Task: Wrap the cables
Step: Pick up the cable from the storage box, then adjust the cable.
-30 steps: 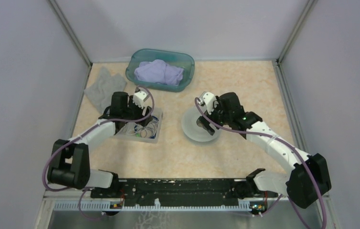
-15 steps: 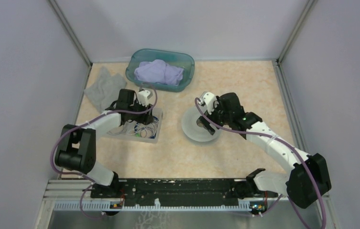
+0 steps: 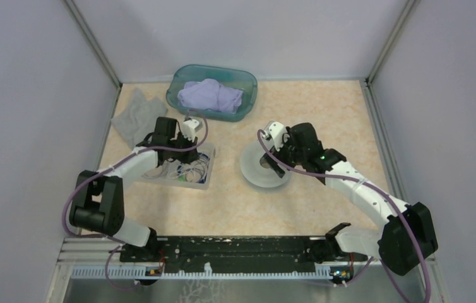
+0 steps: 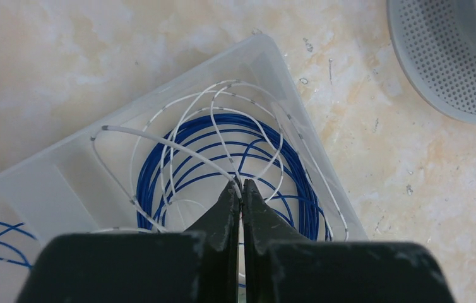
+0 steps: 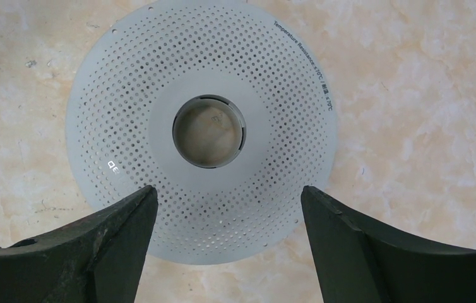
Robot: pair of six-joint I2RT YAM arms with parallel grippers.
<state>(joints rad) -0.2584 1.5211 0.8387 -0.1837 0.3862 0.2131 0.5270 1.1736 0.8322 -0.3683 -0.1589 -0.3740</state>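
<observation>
The cables lie in loose loops inside a clear plastic tray (image 4: 46, 183): a blue coil (image 4: 235, 117) with a whitish cable (image 4: 160, 140) draped over it. My left gripper (image 4: 240, 184) hangs over the coil with its jaws pressed together, and the whitish cable is pinched at the tips. From above, that gripper (image 3: 185, 153) sits over the tray (image 3: 205, 177) and its cables (image 3: 192, 169). My right gripper (image 5: 229, 192) stands wide open, holding nothing, just above a grey perforated disc (image 5: 273, 82) with a central hole. The top view shows this gripper (image 3: 272, 163) at the disc (image 3: 251, 170).
A teal bin (image 3: 248, 79) holding a lavender cloth (image 3: 210, 95) stands at the back. A grey cloth (image 3: 136, 113) lies at the back left. The disc's edge (image 4: 437, 69) shows to the right of the tray. Walls enclose the table on three sides.
My left gripper has lowered slightly and its jaws have shut on the whitish cable. The right arm has stayed still.
</observation>
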